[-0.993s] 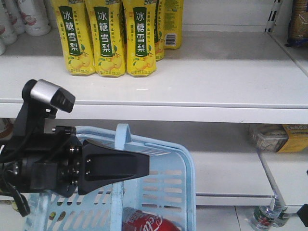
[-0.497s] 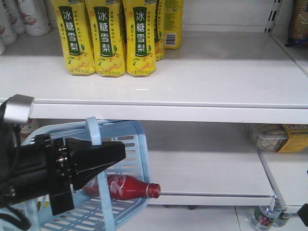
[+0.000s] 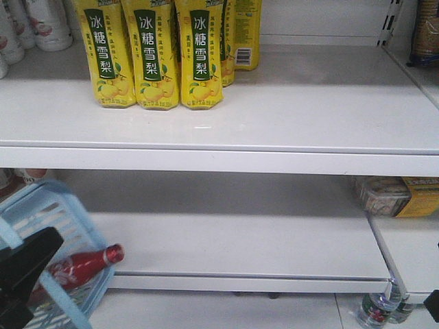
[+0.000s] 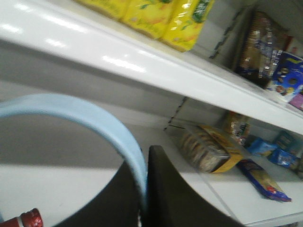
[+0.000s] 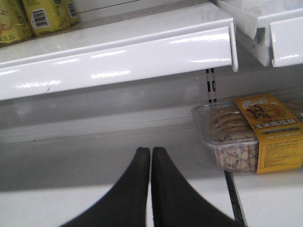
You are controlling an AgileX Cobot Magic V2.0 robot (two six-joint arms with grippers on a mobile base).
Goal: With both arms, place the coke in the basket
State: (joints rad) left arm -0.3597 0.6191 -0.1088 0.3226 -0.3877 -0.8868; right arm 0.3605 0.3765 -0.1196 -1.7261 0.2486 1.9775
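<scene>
Two claws show in the wrist views. The left claw (image 4: 144,189) is clenched on the basket's pale blue handle (image 4: 94,120), which arcs up from between its black fingers toward ten o'clock. In the front view that claw (image 3: 24,264) pokes in at eight o'clock, in front of the tilted light blue basket (image 3: 55,212). The coke (image 3: 82,266) lies inside the basket on its side, its red cap (image 3: 113,254) pointing toward three o'clock and jutting just past the basket's rim; in the left wrist view only the cap (image 4: 31,218) peeks in at seven o'clock. The right claw (image 5: 151,158) is clenched with nothing between its fingers, which touch along their length, hanging above the lower white shelf (image 5: 94,161). A clear tray of biscuits (image 5: 248,135) with a yellow label sits at three o'clock of it. Yellow drink bottles (image 3: 154,51) stand on the upper shelf.
</scene>
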